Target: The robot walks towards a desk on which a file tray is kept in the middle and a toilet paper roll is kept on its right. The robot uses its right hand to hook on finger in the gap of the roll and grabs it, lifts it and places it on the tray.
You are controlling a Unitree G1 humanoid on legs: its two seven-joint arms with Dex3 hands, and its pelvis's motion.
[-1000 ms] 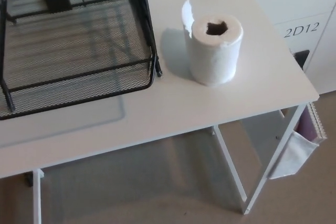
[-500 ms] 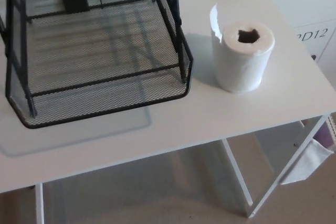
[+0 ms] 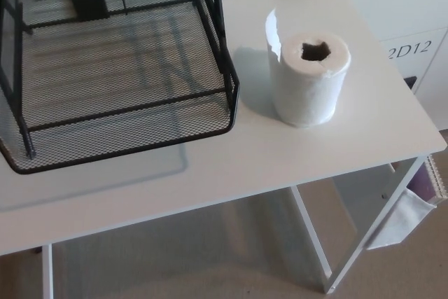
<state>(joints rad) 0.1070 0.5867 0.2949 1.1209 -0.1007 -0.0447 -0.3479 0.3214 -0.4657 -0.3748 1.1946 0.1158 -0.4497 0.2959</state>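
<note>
Head view: toilet paper roll stands upright on the white desk, just right of the file tray; neither hand shows.

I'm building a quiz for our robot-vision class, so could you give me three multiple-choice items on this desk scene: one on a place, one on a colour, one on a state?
1. Where does the toilet paper roll stand relative to the file tray?
A. inside the tray
B. on the desk to the tray's right, apart from it
C. on the floor under the desk

2. What colour is the tray?
A. black
B. white
C. red

3. How does the roll stand?
A. lying on its side
B. upright, core hole facing up
C. held in a robot hand

Answers:
1 B: the roll sits on the white desk with bare desk between it and the tray.
2 A: its mesh and frame are black.
3 B: the dark core hole shows on top, and no hand is in view.
</note>
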